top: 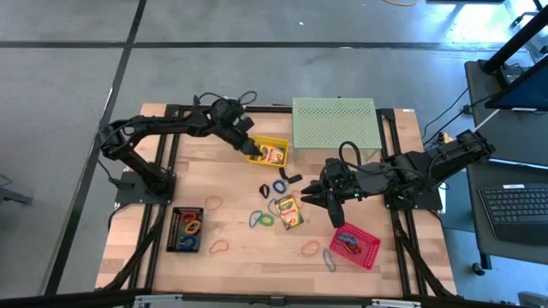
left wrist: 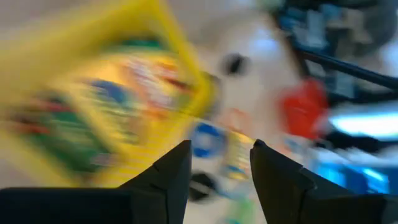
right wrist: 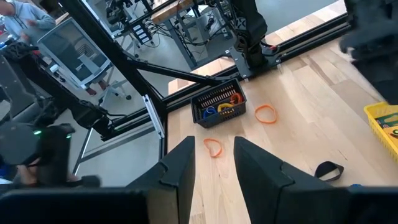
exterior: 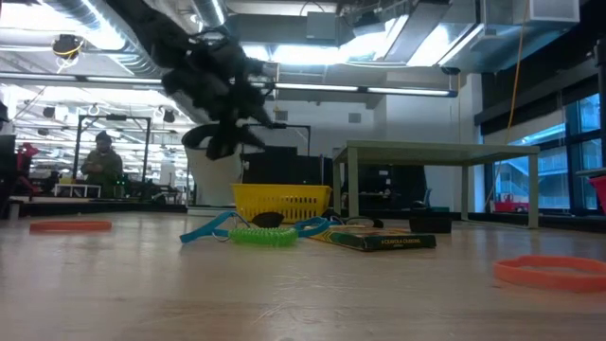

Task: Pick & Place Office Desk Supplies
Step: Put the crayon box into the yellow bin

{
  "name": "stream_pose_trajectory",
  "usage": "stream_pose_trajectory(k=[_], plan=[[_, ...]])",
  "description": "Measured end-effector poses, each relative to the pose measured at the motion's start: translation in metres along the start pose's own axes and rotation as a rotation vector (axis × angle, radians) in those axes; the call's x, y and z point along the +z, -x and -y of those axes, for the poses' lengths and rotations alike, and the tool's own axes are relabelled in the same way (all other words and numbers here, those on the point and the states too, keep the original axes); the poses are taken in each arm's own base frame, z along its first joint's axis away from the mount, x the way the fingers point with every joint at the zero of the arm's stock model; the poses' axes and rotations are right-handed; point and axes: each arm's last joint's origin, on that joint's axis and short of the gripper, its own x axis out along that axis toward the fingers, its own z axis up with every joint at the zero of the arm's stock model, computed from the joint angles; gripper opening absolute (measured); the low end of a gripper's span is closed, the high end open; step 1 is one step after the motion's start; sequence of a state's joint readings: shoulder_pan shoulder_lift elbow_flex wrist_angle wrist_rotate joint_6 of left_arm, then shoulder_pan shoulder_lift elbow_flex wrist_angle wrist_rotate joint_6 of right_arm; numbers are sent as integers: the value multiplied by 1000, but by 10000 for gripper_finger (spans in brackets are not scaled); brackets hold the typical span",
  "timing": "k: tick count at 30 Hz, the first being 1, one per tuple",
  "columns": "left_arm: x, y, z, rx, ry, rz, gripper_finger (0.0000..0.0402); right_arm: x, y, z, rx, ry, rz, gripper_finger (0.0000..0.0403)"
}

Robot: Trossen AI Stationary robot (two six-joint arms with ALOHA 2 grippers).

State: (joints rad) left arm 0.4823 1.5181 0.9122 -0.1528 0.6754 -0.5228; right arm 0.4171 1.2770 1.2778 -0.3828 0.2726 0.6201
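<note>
Left tool (top: 251,151) hangs over the yellow basket (top: 276,142) near the back of the worktop (top: 240,257), its fingers (left wrist: 165,180) apart with nothing between them — a crayon box (top: 272,155) lies inside the basket just beneath, so the step in hand looks like the release of a placed item. Right tool (top: 336,212) hovers further forward, between a second crayon box (top: 288,211) lying loose on the wood and the red basket (top: 354,244); its fingers (right wrist: 180,165) stand slightly apart and empty. Rubber bands remain scattered (orange ones (top: 212,203) toward the left, a blue-green tangle (top: 261,219) beside the loose box), and a black tray (top: 186,228) at the left already holds a few. My judgement: the sorting is partway through. Next, the left arm would need to lift clear of the basket's rim, then come down on the loose crayon box — a low, flat target calling for a grip close to the wood.
</note>
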Motion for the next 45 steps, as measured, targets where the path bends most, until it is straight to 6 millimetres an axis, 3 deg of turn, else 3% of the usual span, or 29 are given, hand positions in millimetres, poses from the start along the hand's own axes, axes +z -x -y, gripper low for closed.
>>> stream_pose_trajectory(k=[5,9,13,20,25,33,37,45], plan=[[-12,-22,43,-106,-105,-92,147,0,0,0,-1,0,0,112],[-25,-39,71,-26,-250,-61,138,0,0,0,-1,0,0,112],[-32,-51,84,87,-342,-2,132,0,0,0,-1,2,1,112],[-44,-82,78,150,-320,-45,132,0,0,0,0,3,2,112],[-39,-112,81,138,-354,-101,132,0,0,0,0,-1,2,112],[-35,-151,76,214,-440,-338,132,0,0,0,0,-21,2,112],[-40,-165,72,234,-465,-418,132,1,0,0,-8,-21,5,112],[-47,-172,71,251,-496,-431,132,1,0,0,-8,-23,5,112]])
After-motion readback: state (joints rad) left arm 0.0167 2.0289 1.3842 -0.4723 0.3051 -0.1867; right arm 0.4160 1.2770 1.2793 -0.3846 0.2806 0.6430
